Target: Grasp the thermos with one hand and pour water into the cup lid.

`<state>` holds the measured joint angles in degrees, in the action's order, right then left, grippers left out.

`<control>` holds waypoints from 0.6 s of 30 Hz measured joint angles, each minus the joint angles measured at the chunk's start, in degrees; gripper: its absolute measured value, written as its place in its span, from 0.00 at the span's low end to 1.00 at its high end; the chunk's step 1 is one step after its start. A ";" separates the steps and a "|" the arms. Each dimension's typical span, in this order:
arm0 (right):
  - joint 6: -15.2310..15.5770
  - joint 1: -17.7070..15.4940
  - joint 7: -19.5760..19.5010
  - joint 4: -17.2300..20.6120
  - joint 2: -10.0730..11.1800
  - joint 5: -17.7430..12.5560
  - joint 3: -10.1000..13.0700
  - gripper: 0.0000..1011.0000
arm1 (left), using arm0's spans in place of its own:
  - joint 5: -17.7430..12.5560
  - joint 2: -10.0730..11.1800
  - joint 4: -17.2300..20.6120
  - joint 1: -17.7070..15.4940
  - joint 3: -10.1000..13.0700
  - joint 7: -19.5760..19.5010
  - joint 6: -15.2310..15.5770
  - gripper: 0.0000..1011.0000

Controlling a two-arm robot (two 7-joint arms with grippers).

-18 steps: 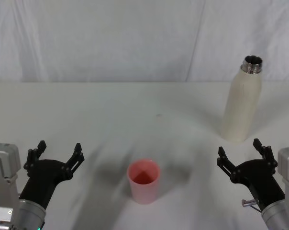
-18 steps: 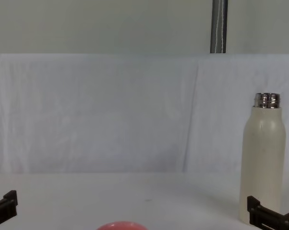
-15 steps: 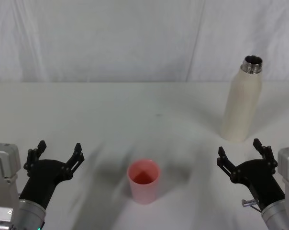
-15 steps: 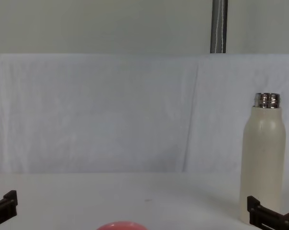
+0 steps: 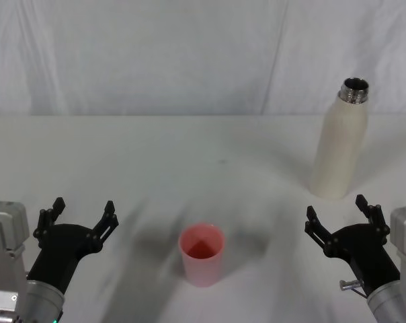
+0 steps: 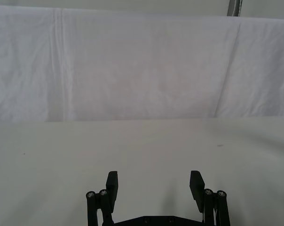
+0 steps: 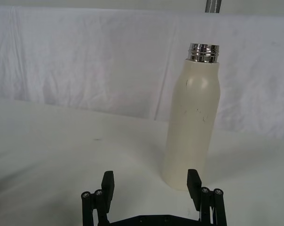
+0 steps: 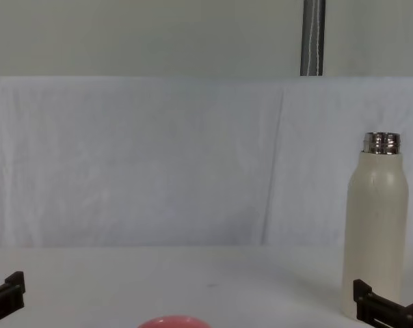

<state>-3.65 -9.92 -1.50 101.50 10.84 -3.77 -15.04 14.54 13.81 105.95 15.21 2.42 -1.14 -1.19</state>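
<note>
A white cloth hangs behind a wide white table (image 5: 189, 148), and a grey metal pole (image 8: 313, 37) stands up behind the cloth. The biggest thing on the table is the thermos (image 5: 340, 148), a tall cream-white round bottle with a shiny steel neck and no cap on top. It stands up straight at the far right side of the table. Next come the two robot hands. The right gripper (image 5: 341, 217), a black claw with a grey-white wrist, sits low at the near right, just in front of the thermos but not touching it. Its jaws are spread wide with nothing between them, and from the right wrist camera the thermos stands right ahead of them. The left gripper (image 5: 80, 212), a black claw just like it, rests at the near left, far from the bottle, and its jaws are spread wide and hold nothing too. The smallest thing is the cup lid (image 5: 201, 254), a little pink-red round cup, standing open side up near the front middle of the table, between the two claws. I think the job has hardly begun. Nobody holds the thermos yet, so grabbing, lifting, tipping and pouring are all still to do.
</note>
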 joint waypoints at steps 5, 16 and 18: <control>0.00 0.00 0.00 0.00 0.00 0.00 0.00 0.99 | 0.00 0.00 0.00 0.00 0.00 0.00 0.00 0.99; 0.00 0.00 0.00 0.00 0.00 0.00 0.00 0.99 | 0.00 0.00 0.00 0.00 0.00 0.00 0.00 0.99; 0.00 0.00 0.00 0.00 0.00 0.00 0.00 0.99 | 0.00 0.00 0.00 0.00 0.00 0.00 0.00 0.99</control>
<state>-3.65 -9.93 -1.50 101.49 10.84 -3.77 -15.04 14.54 13.81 105.95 15.21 2.41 -1.14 -1.19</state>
